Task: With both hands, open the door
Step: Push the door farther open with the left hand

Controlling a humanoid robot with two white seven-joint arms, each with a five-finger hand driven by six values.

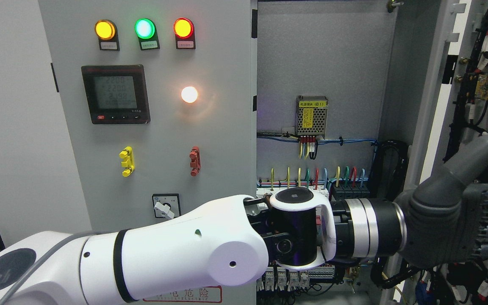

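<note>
Head view: the left hand (472, 224) reaches across to four o'clock, against the swung-open door (451, 76) at three o'clock; whether its fingers grip, I cannot tell. The door looks stiff, heavy sheet metal, best held by its free edge.

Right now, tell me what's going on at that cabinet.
The robot's left arm reaches across from the lower left, its dark left hand against the right door, which stands swung open. The wiring and power supply inside are exposed. The left door, with its lit indicator lamps and meter, stays shut. No right arm shows.
</note>
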